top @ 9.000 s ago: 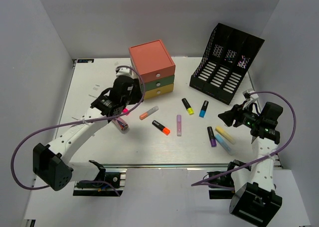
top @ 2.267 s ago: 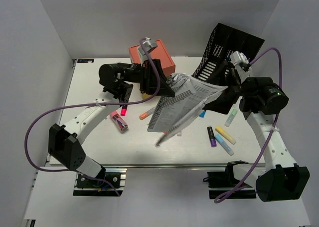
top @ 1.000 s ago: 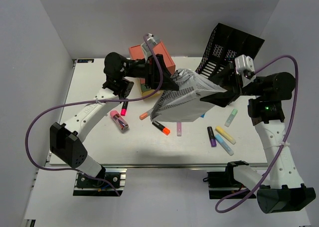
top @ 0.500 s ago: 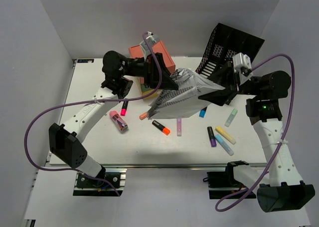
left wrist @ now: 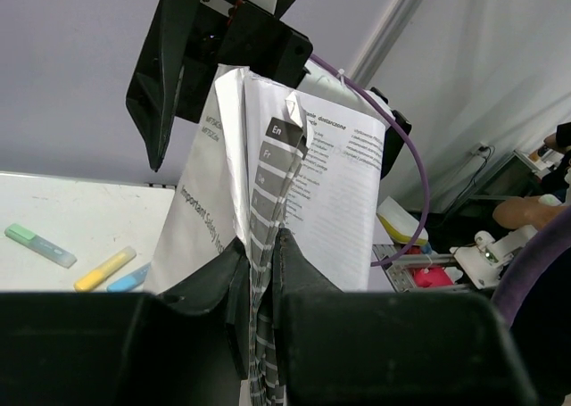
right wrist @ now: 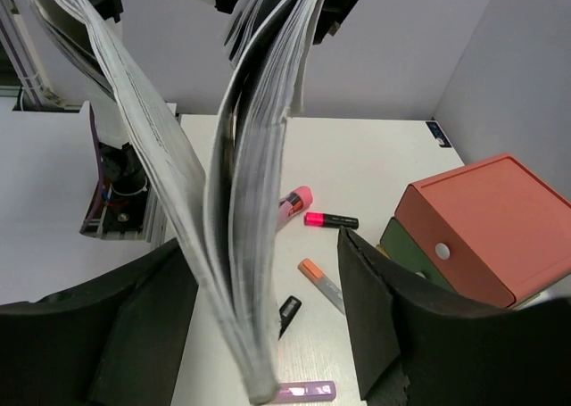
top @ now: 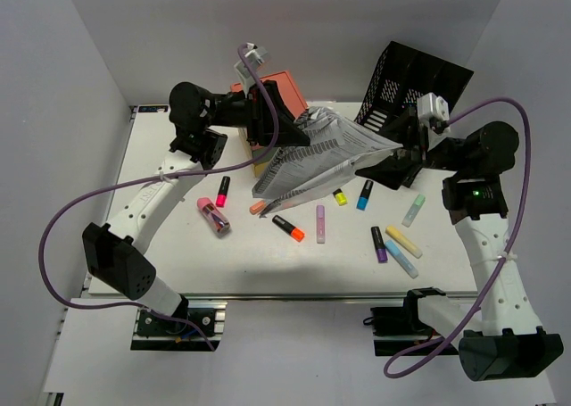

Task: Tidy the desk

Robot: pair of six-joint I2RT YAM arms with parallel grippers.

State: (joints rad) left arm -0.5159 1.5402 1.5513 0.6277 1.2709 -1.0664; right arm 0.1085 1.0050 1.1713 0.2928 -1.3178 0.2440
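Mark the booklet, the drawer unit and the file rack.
booklet [top: 321, 156], top external view, middle of the printed page
drawer unit [right wrist: 482, 205], right wrist view, red top drawer
file rack [top: 419, 71], top external view, mesh side wall

Plain grey-white walls [top: 294, 31] close in on three sides: one panel beyond the jaws, one out to either flank. Matte, bare, seams meeting at the far corners. Light even and diffuse, shadows soft.

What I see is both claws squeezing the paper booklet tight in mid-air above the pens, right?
Not quite: only the left gripper squeezes the booklet. The right wrist view shows the right gripper open, jaws wide either side of the pages. It does hang above the pens.
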